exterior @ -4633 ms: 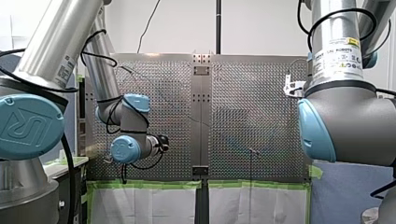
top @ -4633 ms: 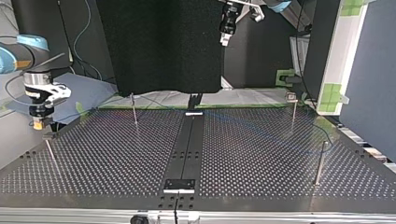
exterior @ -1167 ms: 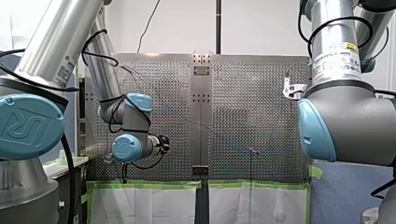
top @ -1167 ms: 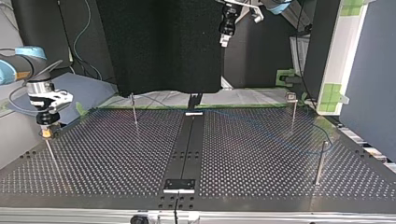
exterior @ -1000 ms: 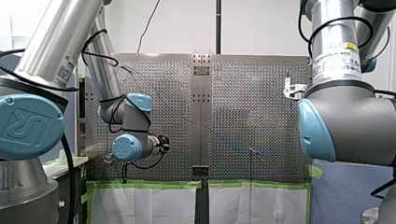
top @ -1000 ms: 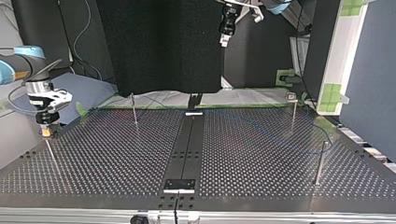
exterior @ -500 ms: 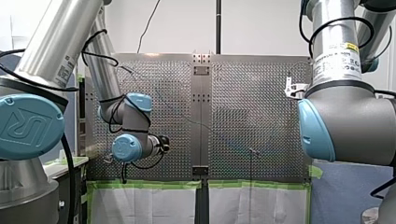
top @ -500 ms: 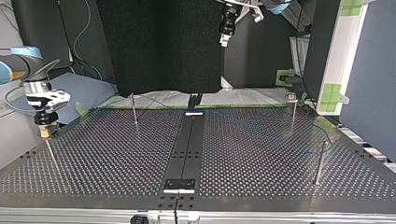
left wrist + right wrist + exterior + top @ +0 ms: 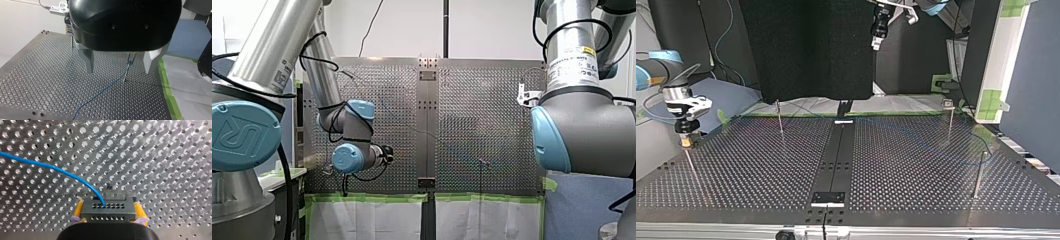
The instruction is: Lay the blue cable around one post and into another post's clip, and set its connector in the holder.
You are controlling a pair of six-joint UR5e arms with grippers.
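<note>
Pads (image 9: pixel 78 210) of my right gripper (image 9: pixel 108 202) are yellow and press against the two sides of a grey metal connector (image 9: pixel 108 210), so this gripper is pinched tight on it (the block's two rows of small holes face the wrist camera). The blue cable (image 9: pixel 50 167) leaves the upper row of holes and curves away over the perforated table (image 9: pixel 162 157).

In the top view my right gripper (image 9: pixel 685 141) hangs well off to the view's left of the black centre strip (image 9: pixel 836 155), near the table's side edge. Its tip is just above the head of a thin post (image 9: pixel 690 165). Whether connector and post touch cannot be told from there.

My left gripper (image 9: pixel 118 72) has its metal fingers (image 9: pixel 87 61) spread wide, with nothing held between them and nothing touched. Ahead of it, seen through the gap between the fingers, stands a post with a clip (image 9: pixel 128 67). The blue cable runs from near the top of that post across the table toward the wrist camera. Whether it sits in the clip cannot be told.

In the top view my left gripper (image 9: pixel 877 37) hangs high above the table, just to the view's right of the strip's far end. The cable shows faintly on the table at the view's right of the strip.
</note>
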